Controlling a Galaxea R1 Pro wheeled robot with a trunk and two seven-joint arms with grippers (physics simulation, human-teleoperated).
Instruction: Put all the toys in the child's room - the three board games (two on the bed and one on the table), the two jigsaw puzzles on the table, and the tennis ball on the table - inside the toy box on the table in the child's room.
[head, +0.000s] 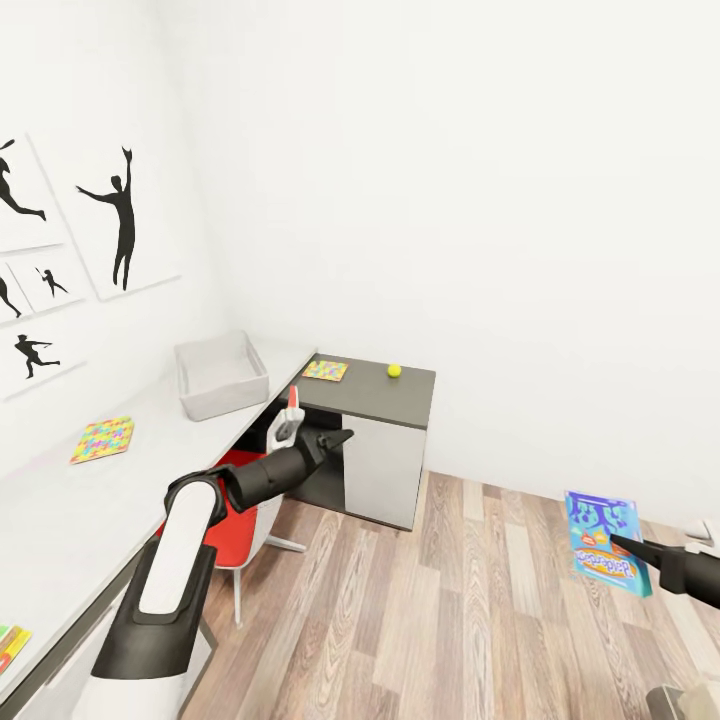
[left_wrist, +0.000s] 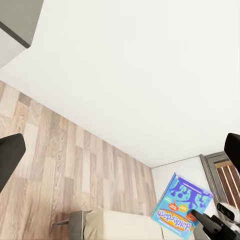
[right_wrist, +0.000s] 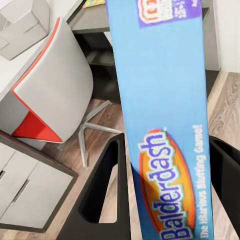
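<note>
Right end effector (head: 625, 548) grips one blue board game (head: 603, 540); table (head: 60, 500) holds two jigsaw puzzles (head: 103, 439), one tennis ball (head: 394, 370).

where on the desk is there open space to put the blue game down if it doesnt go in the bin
Bare light grey top between the toy box and the near puzzle; also dark top between the far puzzle and tennis ball. Right gripper holds the blue game.

— What colours are on the desk (head: 90, 500)?
— Pale grey top, then a dark grey part. A light grey bin (head: 221, 374), a yellow-green ball (head: 394, 370), and two puzzles (head: 103, 439) in yellow, pink, green and blue.
— And the game box (head: 603, 543)?
— Blue, with an orange oval and white-edged blue "Balderdash" lettering.
— The chair (head: 243, 500)?
— Red seat, white-grey shell.
</note>
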